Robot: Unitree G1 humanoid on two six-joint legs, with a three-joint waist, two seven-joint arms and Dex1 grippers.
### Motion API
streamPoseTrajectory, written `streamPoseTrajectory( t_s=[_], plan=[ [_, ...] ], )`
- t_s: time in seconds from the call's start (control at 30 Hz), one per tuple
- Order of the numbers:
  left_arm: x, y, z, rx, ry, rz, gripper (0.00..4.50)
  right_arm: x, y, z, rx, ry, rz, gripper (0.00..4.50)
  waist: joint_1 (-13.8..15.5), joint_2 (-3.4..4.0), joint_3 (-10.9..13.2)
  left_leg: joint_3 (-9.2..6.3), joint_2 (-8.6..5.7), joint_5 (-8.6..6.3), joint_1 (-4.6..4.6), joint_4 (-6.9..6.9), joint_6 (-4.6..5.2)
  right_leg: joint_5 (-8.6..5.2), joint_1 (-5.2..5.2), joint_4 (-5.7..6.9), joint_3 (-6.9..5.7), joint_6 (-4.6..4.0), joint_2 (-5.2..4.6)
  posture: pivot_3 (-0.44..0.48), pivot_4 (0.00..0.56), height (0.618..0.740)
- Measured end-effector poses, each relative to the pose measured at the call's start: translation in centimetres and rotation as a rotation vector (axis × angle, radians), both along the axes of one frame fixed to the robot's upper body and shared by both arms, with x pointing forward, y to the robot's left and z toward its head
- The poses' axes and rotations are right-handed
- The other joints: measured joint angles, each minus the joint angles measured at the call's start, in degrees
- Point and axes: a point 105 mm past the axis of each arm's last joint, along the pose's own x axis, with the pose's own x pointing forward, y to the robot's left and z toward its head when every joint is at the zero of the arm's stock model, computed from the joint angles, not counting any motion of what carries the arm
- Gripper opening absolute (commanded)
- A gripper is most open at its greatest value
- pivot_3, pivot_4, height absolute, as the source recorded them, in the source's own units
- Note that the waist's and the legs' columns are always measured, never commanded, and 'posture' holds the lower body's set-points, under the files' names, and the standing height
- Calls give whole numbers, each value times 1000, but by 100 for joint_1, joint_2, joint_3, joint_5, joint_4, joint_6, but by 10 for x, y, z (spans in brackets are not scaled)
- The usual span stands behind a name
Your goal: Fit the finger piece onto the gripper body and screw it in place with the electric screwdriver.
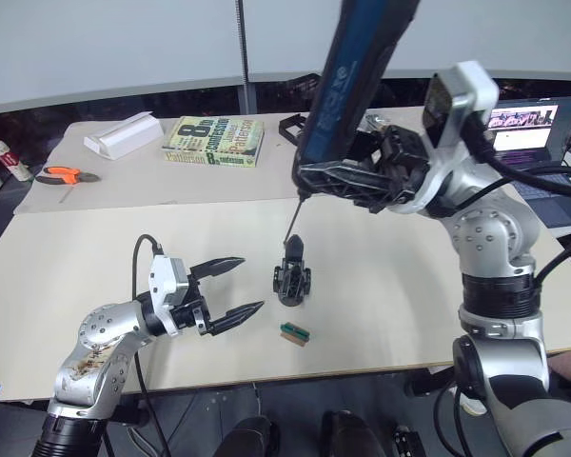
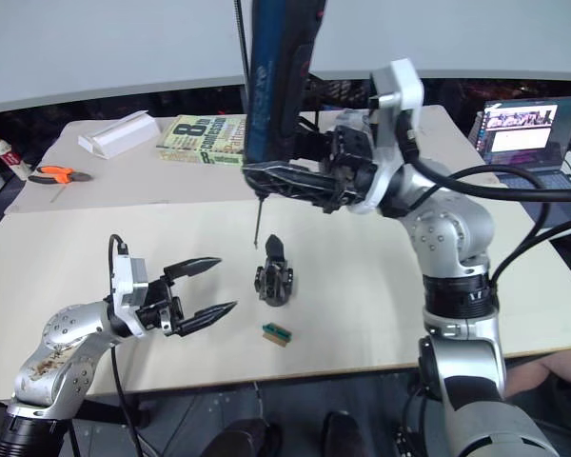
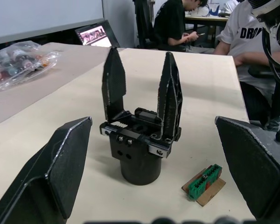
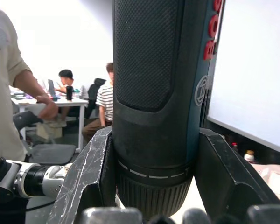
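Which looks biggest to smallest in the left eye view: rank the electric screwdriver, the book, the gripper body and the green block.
1. electric screwdriver, though it is nearest the camera, which inflates it
2. book
3. gripper body
4. green block

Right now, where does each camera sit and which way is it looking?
Left eye, right eye: head, looking down over the table; both arms show.
Left wrist: along the open left end effector at the gripper body and green block.
Right wrist: along the right end effector, clamping the electric screwdriver.
Shared: head views show the same body, block and screwdriver.
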Motion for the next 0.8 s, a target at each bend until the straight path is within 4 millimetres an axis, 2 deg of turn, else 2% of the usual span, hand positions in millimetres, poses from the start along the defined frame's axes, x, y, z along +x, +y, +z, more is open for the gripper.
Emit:
streamPoseTrajectory(
  t_s=[0.2,0.3,0.8],
  plan=[
    [0,-1,-3,-1,9,8,4500,-1,11,-12,-31,-19,27,1934,-9,0,0,0,0,0,0,0,-1,0,1,-1,-1,0,1,0,150,740],
    [0,-2,-4,4,10,16,4500,6,16,-23,-50,-10,20,1934,-19,0,0,0,-1,1,1,0,-1,0,1,0,-1,0,1,0,150,740],
    [1,0,-11,18,27,51,4500,19,23,-49,-125,11,8,1934,-64,0,0,0,0,2,0,-3,-4,0,-8,4,-1,0,2,0,150,740]
  ],
)
